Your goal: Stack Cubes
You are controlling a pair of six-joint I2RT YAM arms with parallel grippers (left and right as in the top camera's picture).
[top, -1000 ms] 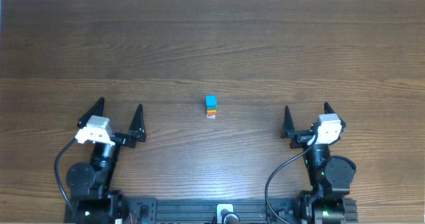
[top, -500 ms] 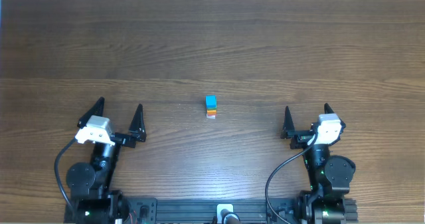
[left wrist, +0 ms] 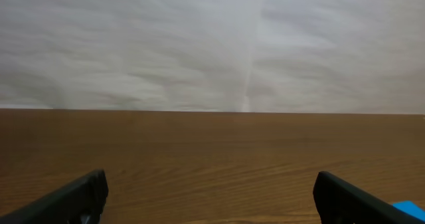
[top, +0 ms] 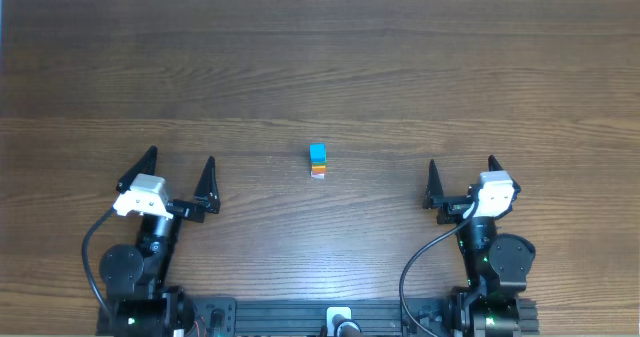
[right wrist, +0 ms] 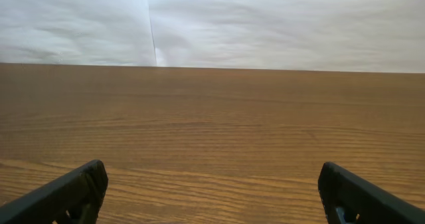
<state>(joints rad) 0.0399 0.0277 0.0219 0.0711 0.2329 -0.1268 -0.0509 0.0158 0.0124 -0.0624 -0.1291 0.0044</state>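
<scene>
While the left gripper (top: 180,157) and the right gripper (top: 462,161) both hold their fingers apart and empty, the cube stack (top: 318,162) sits between them, at three o'clock from the left and nine from the right, about equally near. It stands upright: blue on top, orange beneath, something pale at the base.

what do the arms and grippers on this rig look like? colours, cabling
Both arms are black with rounded joint housings. The left gripper and right gripper each have two black, tapered, pointed fingers on a white block. A black cable loops beside each arm; small green lights glow at the bases.
</scene>
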